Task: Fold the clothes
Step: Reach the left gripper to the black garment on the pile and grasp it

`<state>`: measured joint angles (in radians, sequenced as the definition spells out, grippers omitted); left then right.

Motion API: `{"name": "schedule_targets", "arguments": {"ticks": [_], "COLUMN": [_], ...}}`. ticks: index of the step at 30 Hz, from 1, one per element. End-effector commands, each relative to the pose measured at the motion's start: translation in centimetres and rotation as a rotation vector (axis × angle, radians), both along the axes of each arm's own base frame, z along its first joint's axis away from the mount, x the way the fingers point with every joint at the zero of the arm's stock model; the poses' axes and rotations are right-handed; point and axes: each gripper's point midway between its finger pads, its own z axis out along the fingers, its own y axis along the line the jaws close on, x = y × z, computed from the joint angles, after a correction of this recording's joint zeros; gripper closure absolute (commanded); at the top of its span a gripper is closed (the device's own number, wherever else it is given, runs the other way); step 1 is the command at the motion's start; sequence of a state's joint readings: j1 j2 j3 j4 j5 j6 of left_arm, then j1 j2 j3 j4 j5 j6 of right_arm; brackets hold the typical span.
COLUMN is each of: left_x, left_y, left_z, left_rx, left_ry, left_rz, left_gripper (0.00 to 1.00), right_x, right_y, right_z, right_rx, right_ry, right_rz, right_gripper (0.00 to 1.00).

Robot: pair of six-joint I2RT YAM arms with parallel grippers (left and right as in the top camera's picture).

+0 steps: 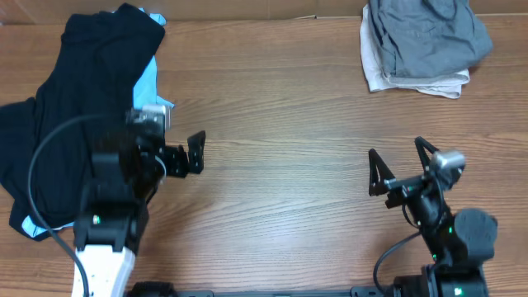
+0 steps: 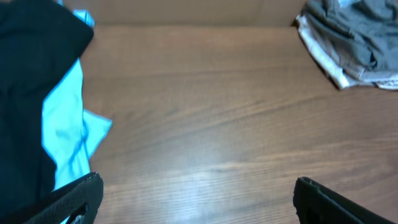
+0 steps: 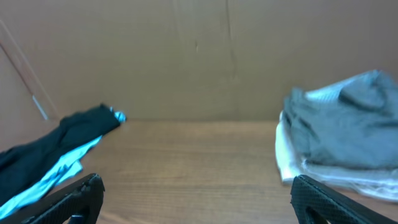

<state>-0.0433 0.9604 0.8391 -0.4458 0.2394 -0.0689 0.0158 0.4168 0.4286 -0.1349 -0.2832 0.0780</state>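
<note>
A rumpled black shirt (image 1: 82,91) lies heaped at the table's far left, on top of a light-blue tee (image 1: 148,82). The left wrist view shows the black shirt (image 2: 25,81) and the blue tee (image 2: 65,130) at its left edge. My left gripper (image 1: 180,139) hovers open just right of this heap, its jaws wide apart over bare wood (image 2: 199,199), with the left finger (image 2: 81,196) by the blue hem. My right gripper (image 1: 400,161) stands open at the front right, nothing between its fingers (image 3: 199,199). Its view shows the black shirt (image 3: 37,149) far left.
A folded stack of grey clothes (image 1: 421,37) rests on a white garment (image 1: 375,78) at the far right corner; the grey stack (image 2: 354,37) (image 3: 348,134) shows in both wrist views. A brown cardboard wall (image 3: 199,56) runs along the table's back edge.
</note>
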Motion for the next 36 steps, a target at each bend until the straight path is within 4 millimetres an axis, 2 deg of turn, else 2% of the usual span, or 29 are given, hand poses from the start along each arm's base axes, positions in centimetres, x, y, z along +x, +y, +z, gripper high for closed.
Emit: {"name": "schedule_targets", "arguments": {"ticks": [1, 5, 12, 18, 20, 25, 29, 31, 34, 36], "left_x": [1.7, 2.9, 4.0, 4.4, 4.6, 4.6, 4.6, 4.6, 4.7, 4.9], "left_y": [-0.1, -0.1, 0.0, 0.3, 1.6, 8.0, 12.0, 13.7, 15.1, 15.6], "left_z": [2.4, 2.2, 0.5, 0.2, 0.0, -1.4, -3.6, -5.1, -7.5, -9.3], "left_rx": [0.052, 0.070, 0.087, 0.164, 0.182, 0.238, 0.242, 0.230, 0.214, 0.210], "left_ry": [0.023, 0.089, 0.140, 0.120, 0.131, 0.215, 0.290, 0.338, 0.408, 0.454], "left_rz": [-0.051, -0.063, -0.068, -0.109, -0.043, 0.219, 0.326, 0.361, 0.391, 0.397], "left_gripper": [0.00, 0.00, 0.00, 0.00, 0.00, 0.01, 0.11, 0.11, 0.07, 0.10], "right_x": [1.3, 3.1, 6.1, 8.6, 9.1, 9.7, 10.1, 10.1, 10.1, 10.1], "right_y": [0.8, 0.8, 0.9, 1.6, 2.1, 3.2, 3.5, 3.5, 3.5, 3.5], "right_z": [1.4, 0.5, -2.7, -5.1, -5.5, -5.6, -5.1, -5.1, -5.1, -5.2], "right_rx": [-0.001, -0.002, -0.003, 0.046, 0.058, 0.087, 0.084, 0.083, 0.083, 0.083], "right_ry": [0.084, 0.242, 0.565, 0.695, 0.701, 0.694, 0.664, 0.660, 0.661, 0.665], "right_rz": [0.042, 0.042, 0.041, 0.063, 0.091, 0.160, 0.177, 0.177, 0.177, 0.177], "right_gripper": [0.00, 0.00, 0.00, 0.00, 0.00, 0.00, 0.00, 0.00, 0.00, 0.01]}}
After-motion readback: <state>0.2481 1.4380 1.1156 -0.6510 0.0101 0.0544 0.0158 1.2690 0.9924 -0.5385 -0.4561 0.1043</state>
